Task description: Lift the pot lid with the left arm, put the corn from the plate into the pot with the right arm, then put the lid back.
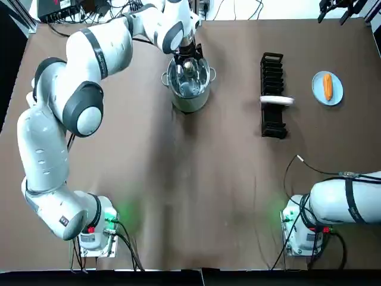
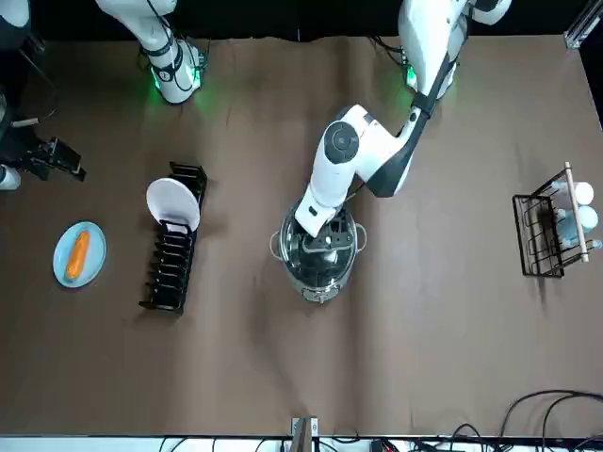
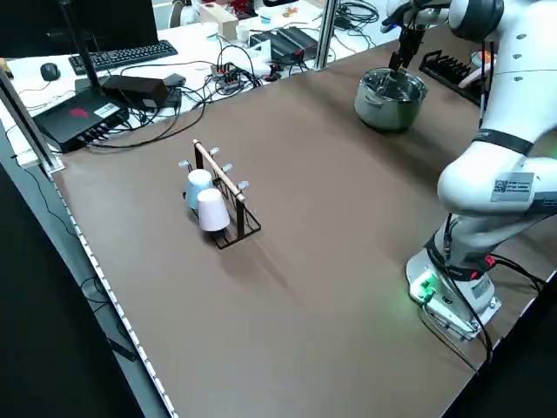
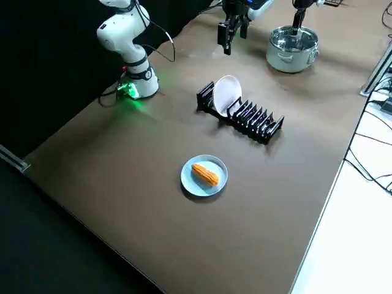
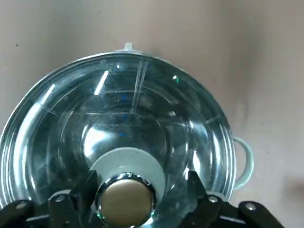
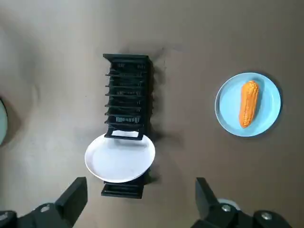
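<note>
A steel pot (image 1: 189,100) stands at the far middle of the table with its glass lid (image 5: 142,109) on it. My left gripper (image 1: 189,62) hangs right over the lid, and in the left wrist view its fingers (image 5: 88,184) stand open on either side of the metal knob (image 5: 126,199). An orange corn cob (image 1: 327,86) lies on a small blue plate (image 1: 336,96) at the far right. My right gripper (image 6: 137,209) is open and empty, held high near the table's far right edge, with the corn (image 6: 248,103) ahead of it.
A black dish rack (image 1: 272,71) holding one white plate (image 1: 277,100) stands between the pot and the blue plate. A wire rack with cups (image 2: 551,231) sits at the robot's left side. Cables and equipment lie beyond the table's far edge.
</note>
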Controlling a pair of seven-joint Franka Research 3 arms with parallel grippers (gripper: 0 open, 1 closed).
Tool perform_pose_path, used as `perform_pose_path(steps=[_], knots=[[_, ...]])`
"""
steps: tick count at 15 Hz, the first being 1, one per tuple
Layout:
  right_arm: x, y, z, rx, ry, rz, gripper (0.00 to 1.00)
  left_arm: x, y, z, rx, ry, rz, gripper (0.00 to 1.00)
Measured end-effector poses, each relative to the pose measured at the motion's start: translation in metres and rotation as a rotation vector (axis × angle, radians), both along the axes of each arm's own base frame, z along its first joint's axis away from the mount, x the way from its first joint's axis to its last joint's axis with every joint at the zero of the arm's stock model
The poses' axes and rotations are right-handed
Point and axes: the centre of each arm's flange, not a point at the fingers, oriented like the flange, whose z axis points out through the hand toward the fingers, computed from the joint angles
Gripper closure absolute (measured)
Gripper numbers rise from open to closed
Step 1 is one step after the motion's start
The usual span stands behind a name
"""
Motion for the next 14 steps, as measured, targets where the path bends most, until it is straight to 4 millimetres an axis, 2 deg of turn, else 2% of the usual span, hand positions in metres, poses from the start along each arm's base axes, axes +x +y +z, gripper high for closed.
perform_pose_path(steps=[4,5,8,10,14], knots=[[-0.0001,0.0001,-0.0004,0.0,0.001,0.0,0.0,-0.0036,0.0029,-0.004,0.037,0.038,-0.004,0.21],[-0.0001,0.0001,-0.0004,0.0,0.001,0.0,0.0,-0.0035,0.0031,-0.0034,0.041,0.039,-0.005,0.26],[-0.0001,0.0002,-0.0008,0.0,0.002,0.001,0.0,-0.0036,0.0037,-0.0031,0.047,0.044,-0.005,0.28],[0.0,0.0026,-0.0011,0.0,0.002,0.006,0.0,-0.0039,0.0032,-0.0008,0.049,0.047,-0.006,0.42],[0.0005,0.0073,0.0007,-0.001,-0.002,0.015,0.0,-0.005,0.0019,-0.0003,0.05,0.049,0.002,0.44]])
